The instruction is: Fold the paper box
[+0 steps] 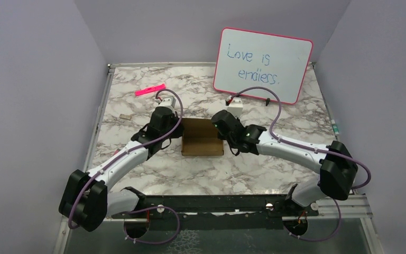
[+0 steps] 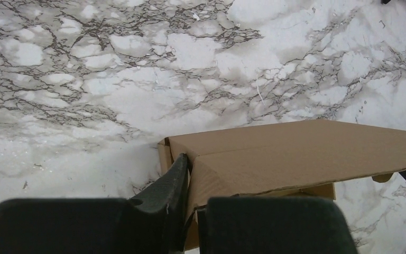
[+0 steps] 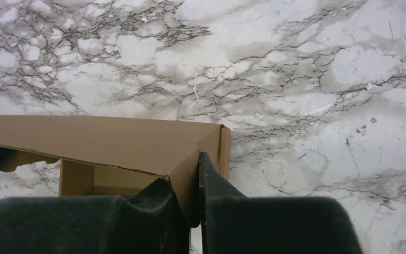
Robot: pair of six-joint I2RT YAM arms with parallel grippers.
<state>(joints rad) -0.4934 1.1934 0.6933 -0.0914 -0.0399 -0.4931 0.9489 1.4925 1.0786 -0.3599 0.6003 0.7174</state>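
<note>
The paper box, a small brown cardboard carton, sits on the marble table between my two arms. Its lid panel is raised at the back, and the front side is open in the right wrist view. My left gripper is at the box's left end. In the left wrist view the left gripper is shut on the left side flap of the paper box, with the flap pinched between its fingers. My right gripper is at the right end. In its own view the right gripper pinches the right side flap of the paper box.
A pink-rimmed whiteboard with blue writing stands at the back right. A pink marker lies at the back left. Purple walls close in both sides and the back.
</note>
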